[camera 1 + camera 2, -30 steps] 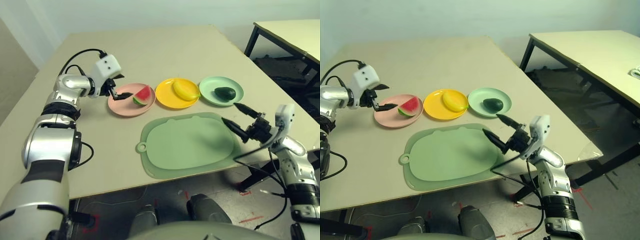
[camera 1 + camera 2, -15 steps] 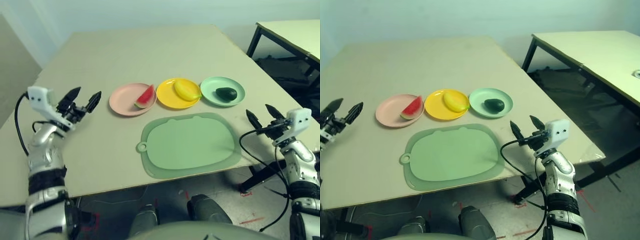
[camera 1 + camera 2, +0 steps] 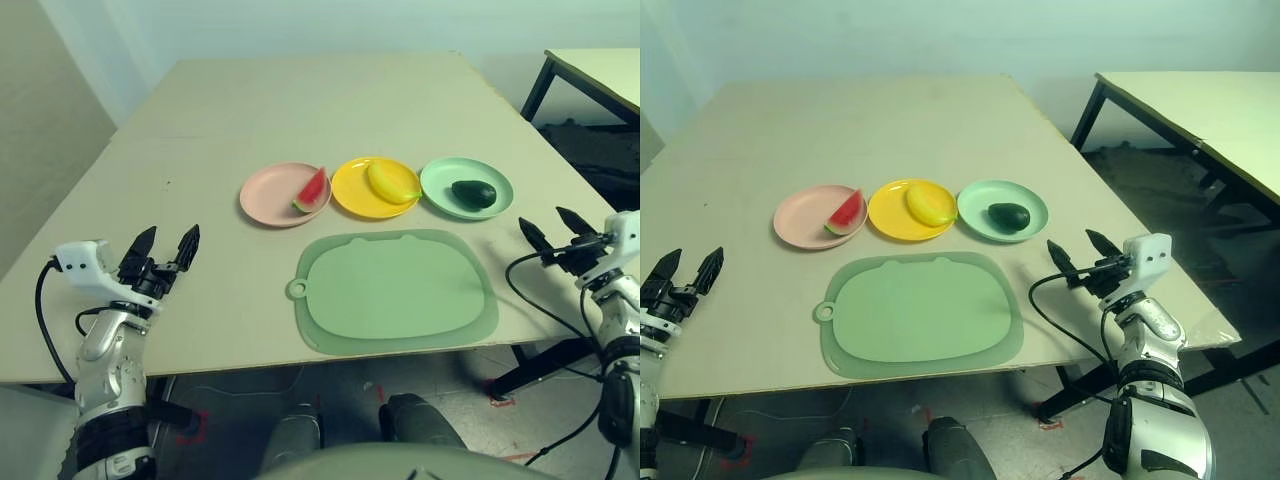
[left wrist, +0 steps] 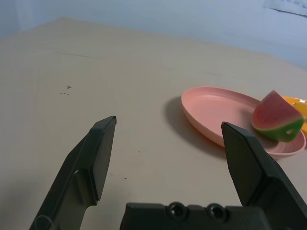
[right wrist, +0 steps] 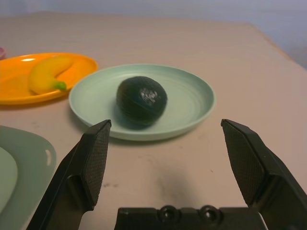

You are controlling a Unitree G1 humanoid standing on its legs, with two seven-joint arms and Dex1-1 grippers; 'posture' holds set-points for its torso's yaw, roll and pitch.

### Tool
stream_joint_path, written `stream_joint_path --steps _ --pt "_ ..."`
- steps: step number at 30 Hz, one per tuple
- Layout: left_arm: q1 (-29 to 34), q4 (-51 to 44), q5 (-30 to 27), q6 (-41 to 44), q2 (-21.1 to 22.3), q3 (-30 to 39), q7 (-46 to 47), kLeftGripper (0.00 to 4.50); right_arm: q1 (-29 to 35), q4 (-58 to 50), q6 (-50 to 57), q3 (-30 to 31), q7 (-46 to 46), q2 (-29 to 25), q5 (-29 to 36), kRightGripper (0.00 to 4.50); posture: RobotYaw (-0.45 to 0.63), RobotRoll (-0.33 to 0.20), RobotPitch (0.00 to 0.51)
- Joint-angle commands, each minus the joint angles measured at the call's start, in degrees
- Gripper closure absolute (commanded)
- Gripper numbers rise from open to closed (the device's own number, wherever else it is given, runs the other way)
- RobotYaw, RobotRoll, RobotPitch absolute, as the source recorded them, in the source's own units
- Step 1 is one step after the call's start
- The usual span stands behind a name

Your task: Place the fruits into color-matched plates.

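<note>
The red watermelon wedge [image 3: 313,190] lies at the right side of the pale pink plate [image 3: 270,195]. The yellow banana [image 3: 391,182] rests in the yellow plate [image 3: 350,192]. A dark green avocado [image 3: 474,193] sits in the mint green plate [image 3: 440,184]. My left gripper [image 3: 163,256] is open near the table's front left edge, far from the plates, with nothing between its fingers. My right gripper [image 3: 553,231] is open and empty at the table's right edge, just in front of the green plate [image 5: 192,103] and the avocado [image 5: 141,100].
A large pale green mat [image 3: 395,290] with a ring tab lies in front of the plates. A second table [image 3: 1200,110] with black legs stands to the right. The tabletop behind the plates is bare.
Both arms have drawn back from the plates to the table's front corners over the last second. The whole view has also shifted. The fruits stay in their plates.
</note>
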Motion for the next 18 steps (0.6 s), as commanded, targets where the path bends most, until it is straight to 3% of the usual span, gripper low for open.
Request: stream_joint_path --steps 1,11,18 --pt "-0.4 -1.0 0.8 0.0 -0.9 -2.2 1.2 0.07 -1.2 2.3 0.3 -0.5 0.3 -1.1 -0.8 0.0 -0.05 0.0 0.088" --pt "-3.0 -2.5 3.3 -0.9 -5.7 -7.3 6.5 0.07 -4.1 7.3 4.3 -2.1 -4.3 -7.8 -1.9 0.0 -0.06 0.0 0.127" --pt "0.3 -3.8 3.4 -2.5 -7.3 -7.9 8.1 0.07 -4.7 8.3 6.2 -2.9 -8.0 -9.8 -2.5 0.0 -0.06 0.0 0.12"
